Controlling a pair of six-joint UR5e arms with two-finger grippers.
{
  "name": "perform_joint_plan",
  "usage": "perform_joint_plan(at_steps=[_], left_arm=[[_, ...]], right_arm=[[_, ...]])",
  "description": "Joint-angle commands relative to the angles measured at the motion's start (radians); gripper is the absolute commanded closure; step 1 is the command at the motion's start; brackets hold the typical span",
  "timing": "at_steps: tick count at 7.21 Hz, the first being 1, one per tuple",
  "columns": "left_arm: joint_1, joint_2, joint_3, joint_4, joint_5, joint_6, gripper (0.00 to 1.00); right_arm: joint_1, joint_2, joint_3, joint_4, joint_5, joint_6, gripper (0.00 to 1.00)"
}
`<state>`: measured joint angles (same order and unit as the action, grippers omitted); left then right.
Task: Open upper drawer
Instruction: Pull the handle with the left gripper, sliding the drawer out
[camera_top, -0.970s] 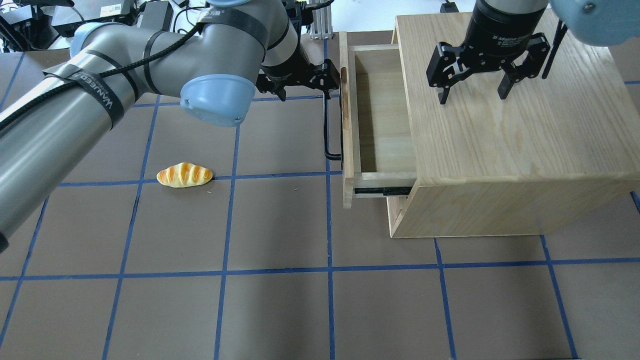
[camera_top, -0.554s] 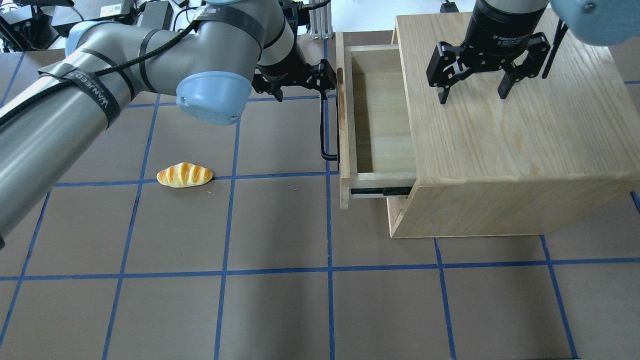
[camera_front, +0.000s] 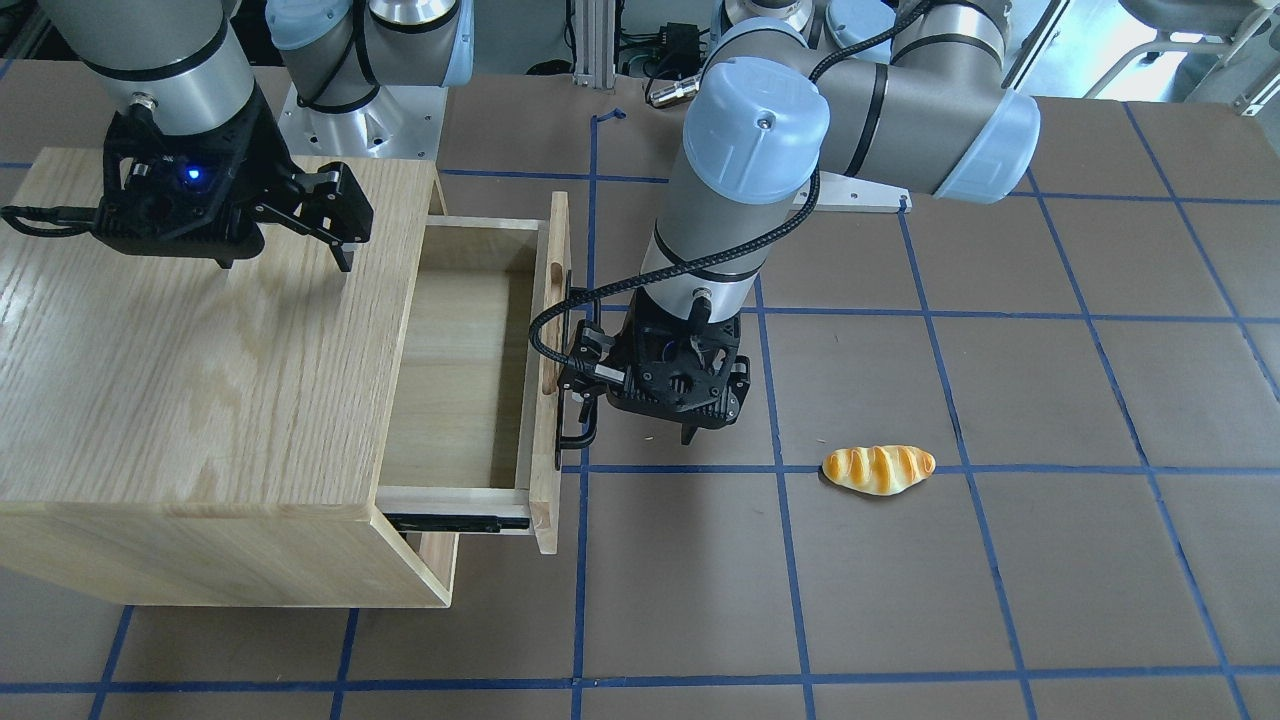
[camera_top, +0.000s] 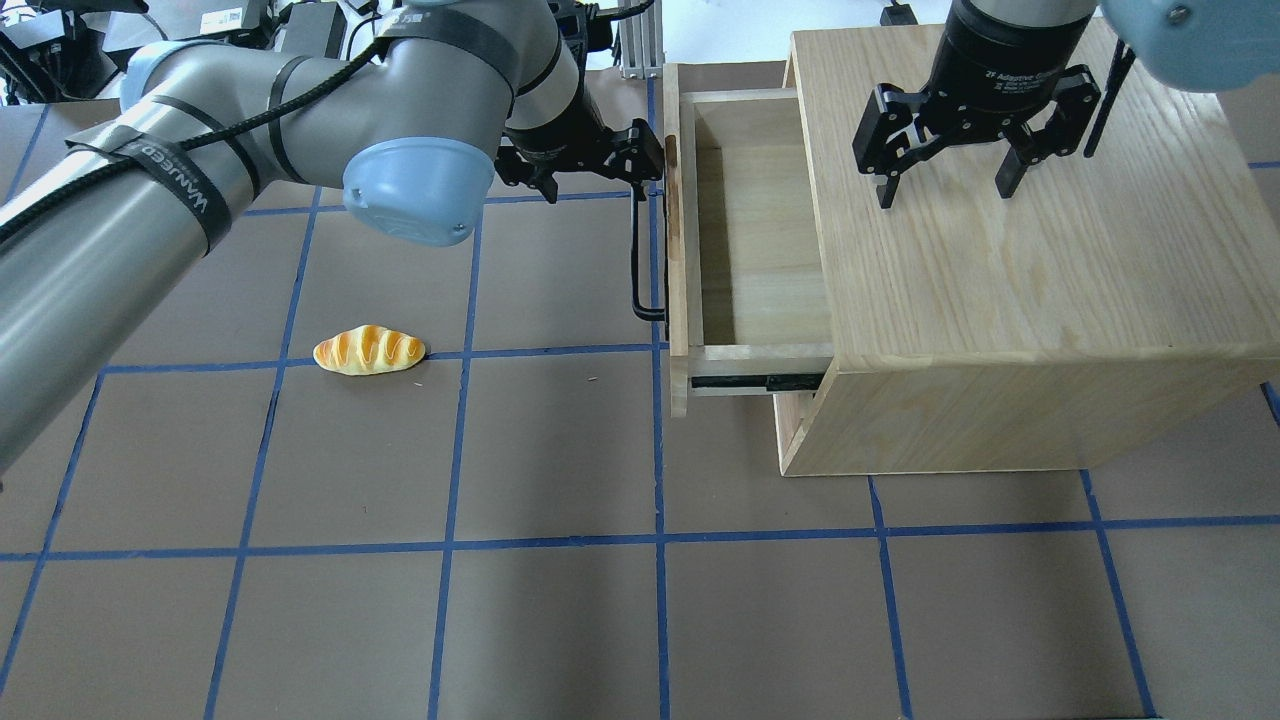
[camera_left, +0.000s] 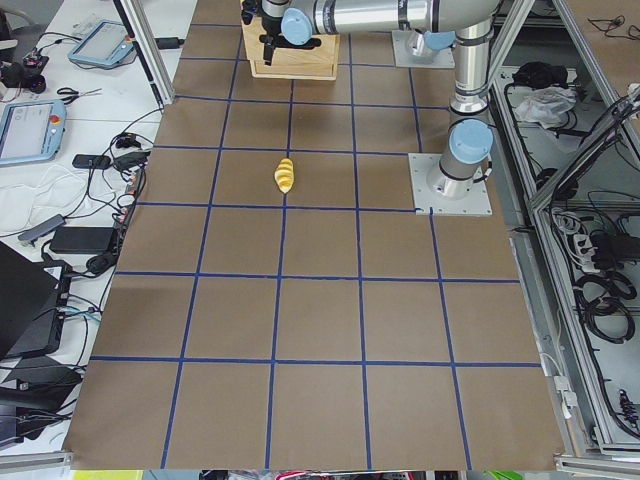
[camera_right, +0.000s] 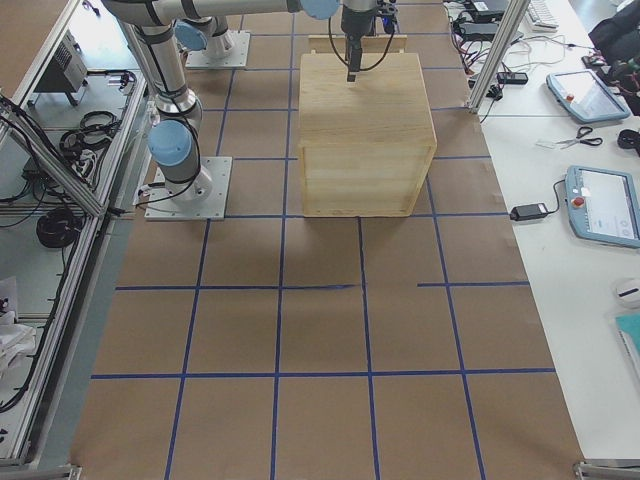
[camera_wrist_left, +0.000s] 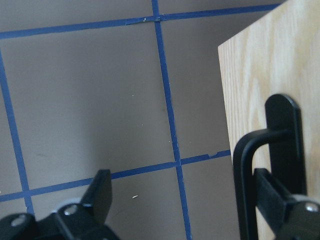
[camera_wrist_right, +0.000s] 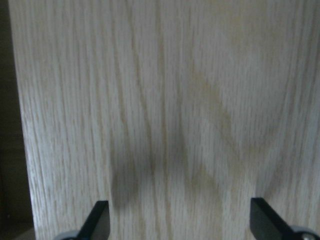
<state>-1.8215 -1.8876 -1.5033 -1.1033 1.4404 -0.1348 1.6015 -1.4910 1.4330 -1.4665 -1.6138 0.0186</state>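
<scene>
The upper drawer (camera_top: 760, 230) stands pulled well out of the oak cabinet (camera_top: 1020, 280), its inside empty; it also shows in the front-facing view (camera_front: 470, 370). Its long black bar handle (camera_top: 637, 260) runs along the pale front panel (camera_top: 677, 250). My left gripper (camera_top: 598, 180) is open at the handle's far end, one finger hooked between bar and panel, as the left wrist view shows (camera_wrist_left: 187, 200). The handle (camera_wrist_left: 245, 190) is there at the right. My right gripper (camera_top: 940, 190) is open and empty just above the cabinet top, which fills the right wrist view (camera_wrist_right: 181, 222).
A toy bread roll (camera_top: 368, 350) lies on the brown mat left of the drawer, also in the front-facing view (camera_front: 878, 469). A lower drawer front (camera_top: 795, 430) shows under the open one. Blue tape lines grid the table.
The upper drawer has slid further out of the cabinet, leftward in the overhead view, with my left gripper moving along at its handle. The right gripper has not moved.
</scene>
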Motion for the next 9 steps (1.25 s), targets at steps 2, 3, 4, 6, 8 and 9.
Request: perform_joint_plan(at_steps=[2, 3, 4, 6, 8, 9], left_arm=[[0.022, 0.011, 0.002, -0.026, -0.002, 0.055, 0.0], [0.025, 0.012, 0.002, -0.033, 0.0, 0.058, 0.0], [0.027, 0.015, 0.002, -0.036, 0.0, 0.066, 0.0], [0.03, 0.021, 0.003, -0.053, 0.011, 0.101, 0.0], [0.03, 0.024, 0.003, -0.055, 0.015, 0.103, 0.0], [0.03, 0.024, 0.003, -0.055, 0.015, 0.103, 0.0]], right_arm=[[0.0, 0.0, 0.0, 0.0, 0.0, 0.001, 0.0], [0.0, 0.0, 0.001, 0.0, 0.0, 0.0, 0.0], [0.0, 0.0, 0.001, 0.0, 0.0, 0.0, 0.0], [0.0, 0.0, 0.001, 0.0, 0.0, 0.001, 0.0], [0.0, 0.0, 0.001, 0.0, 0.0, 0.0, 0.0], [0.0, 0.0, 0.001, 0.0, 0.0, 0.0, 0.0]])
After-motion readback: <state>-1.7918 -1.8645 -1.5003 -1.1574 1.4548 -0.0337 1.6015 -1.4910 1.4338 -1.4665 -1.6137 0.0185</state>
